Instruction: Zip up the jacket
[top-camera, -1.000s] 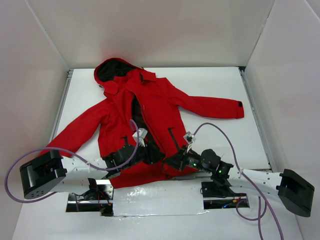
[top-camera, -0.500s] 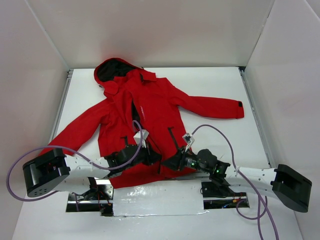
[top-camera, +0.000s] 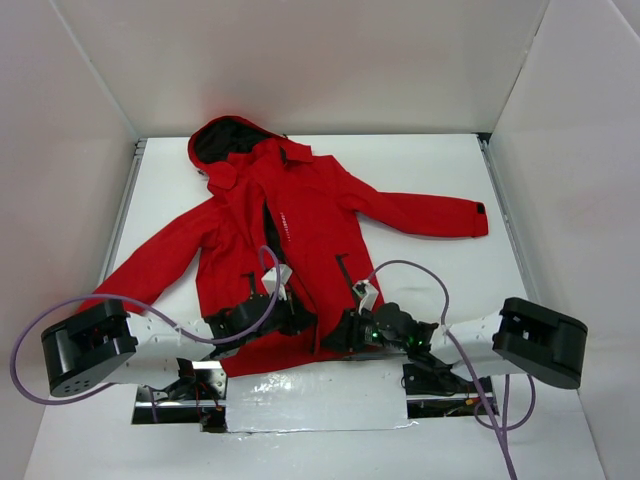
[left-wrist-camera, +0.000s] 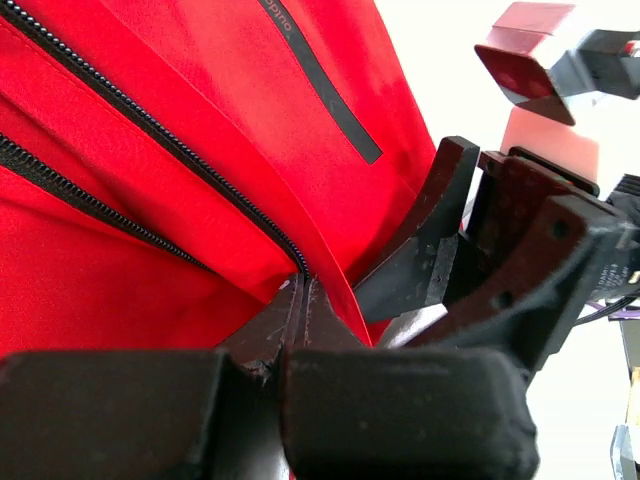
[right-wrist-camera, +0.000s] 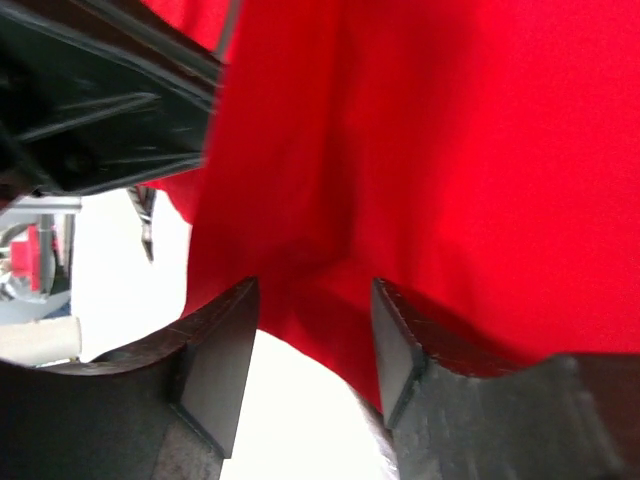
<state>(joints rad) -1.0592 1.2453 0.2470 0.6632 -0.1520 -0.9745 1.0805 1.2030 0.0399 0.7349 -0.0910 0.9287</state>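
The red jacket (top-camera: 310, 215) lies flat on the white table, hood at the back, hem toward the arm bases. Its black front zipper (left-wrist-camera: 150, 125) is undone, and both tracks run down into my left gripper (left-wrist-camera: 300, 285). That gripper is shut on the zipper's bottom end at the hem (top-camera: 300, 318). My right gripper (right-wrist-camera: 310, 300) stands open just right of it (top-camera: 340, 335), with the red hem fabric (right-wrist-camera: 330, 250) reaching between its fingers, ungripped. One of its fingers (left-wrist-camera: 430, 240) shows close beside the left jaws.
White walls enclose the table on three sides. A metal rail (top-camera: 122, 215) runs along the left edge. Silver tape (top-camera: 310, 400) covers the near edge between the arm bases. Purple cables (top-camera: 440, 280) loop over both arms. The jacket's sleeve (top-camera: 440, 215) stretches right.
My left gripper has shut on the zipper's bottom end. My right gripper has opened and slid left along the hem toward the left one, its arm swinging in.
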